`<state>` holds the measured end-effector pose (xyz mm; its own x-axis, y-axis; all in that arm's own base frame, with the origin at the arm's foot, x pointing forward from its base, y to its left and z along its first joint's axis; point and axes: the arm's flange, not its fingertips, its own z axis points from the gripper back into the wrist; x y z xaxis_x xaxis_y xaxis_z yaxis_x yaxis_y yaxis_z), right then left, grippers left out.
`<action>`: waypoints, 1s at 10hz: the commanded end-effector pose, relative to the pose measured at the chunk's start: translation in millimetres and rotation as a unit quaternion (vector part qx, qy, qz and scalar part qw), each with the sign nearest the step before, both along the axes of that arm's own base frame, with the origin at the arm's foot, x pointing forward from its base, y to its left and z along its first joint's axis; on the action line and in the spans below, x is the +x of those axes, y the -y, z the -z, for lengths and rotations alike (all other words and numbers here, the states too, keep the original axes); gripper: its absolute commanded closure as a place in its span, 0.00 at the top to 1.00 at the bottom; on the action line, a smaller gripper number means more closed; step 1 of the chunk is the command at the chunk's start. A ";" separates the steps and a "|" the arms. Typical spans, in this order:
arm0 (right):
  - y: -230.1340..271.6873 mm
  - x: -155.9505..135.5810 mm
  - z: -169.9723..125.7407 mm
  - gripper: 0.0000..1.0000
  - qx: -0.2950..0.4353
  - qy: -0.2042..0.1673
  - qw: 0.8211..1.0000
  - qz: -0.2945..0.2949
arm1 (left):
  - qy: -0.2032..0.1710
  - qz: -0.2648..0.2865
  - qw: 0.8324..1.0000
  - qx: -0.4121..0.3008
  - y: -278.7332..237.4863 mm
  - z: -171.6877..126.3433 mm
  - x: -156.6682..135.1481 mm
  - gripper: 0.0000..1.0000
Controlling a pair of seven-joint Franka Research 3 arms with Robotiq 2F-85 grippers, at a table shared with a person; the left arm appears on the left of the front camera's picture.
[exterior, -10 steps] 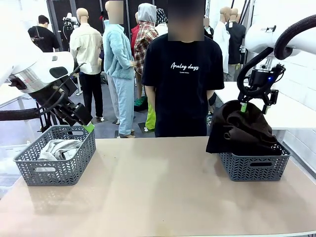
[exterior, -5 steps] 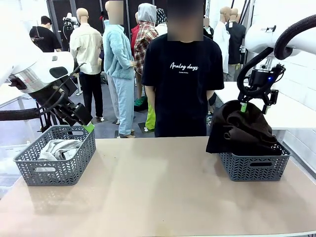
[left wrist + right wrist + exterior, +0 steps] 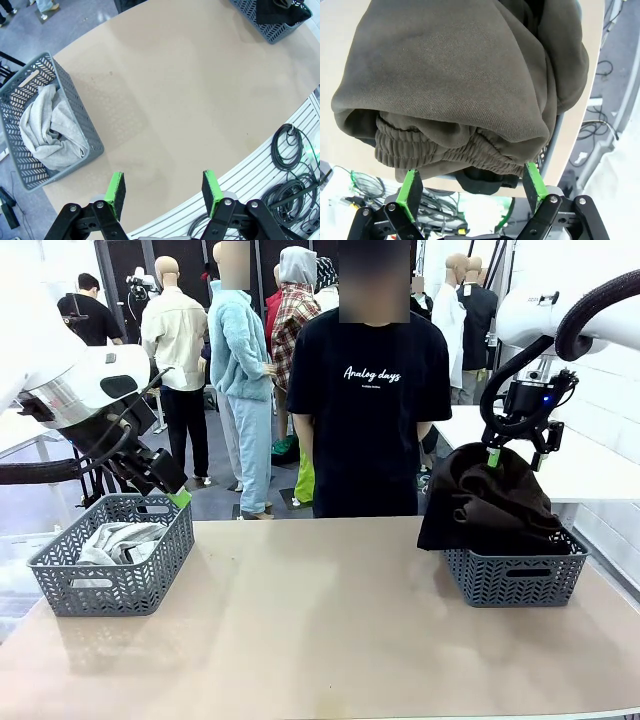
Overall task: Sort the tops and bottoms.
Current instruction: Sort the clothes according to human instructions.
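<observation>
Two grey lattice baskets: one at frame left [image 3: 112, 570], one at frame right [image 3: 515, 578]. One pale grey garment [image 3: 118, 540] in the left basket. One dark brown garment [image 3: 490, 505] heaped on the right basket, with black cloth [image 3: 480, 181] beneath; count there undeterminable.

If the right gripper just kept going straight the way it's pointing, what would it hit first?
The right gripper, jaws open, points straight at the dark brown garment heaped on the grey basket. It would likely meet that cloth's bunched elastic waistband first; how close it already is cannot be told.
</observation>
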<state>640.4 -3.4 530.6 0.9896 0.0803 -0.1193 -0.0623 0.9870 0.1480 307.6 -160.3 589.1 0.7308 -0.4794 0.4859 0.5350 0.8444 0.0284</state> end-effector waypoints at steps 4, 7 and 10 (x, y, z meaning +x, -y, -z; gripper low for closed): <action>-0.7 0.2 0.5 1.00 0.000 0.005 1.000 0.000 | 0.002 -0.001 1.000 -0.002 -0.6 -0.8 1.1 0.80; -0.7 0.2 0.5 1.00 0.000 0.005 1.000 0.000 | 0.002 -0.001 1.000 -0.002 -0.6 -0.8 1.1 0.80; -0.7 0.2 0.5 1.00 0.000 0.005 1.000 0.000 | 0.002 -0.001 1.000 -0.002 -0.6 -0.8 1.1 0.80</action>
<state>640.4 -3.4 530.6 0.9896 0.0803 -0.1194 -0.0623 0.9870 0.1480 307.6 -160.3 589.1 0.7308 -0.4794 0.4859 0.5350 0.8444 0.0285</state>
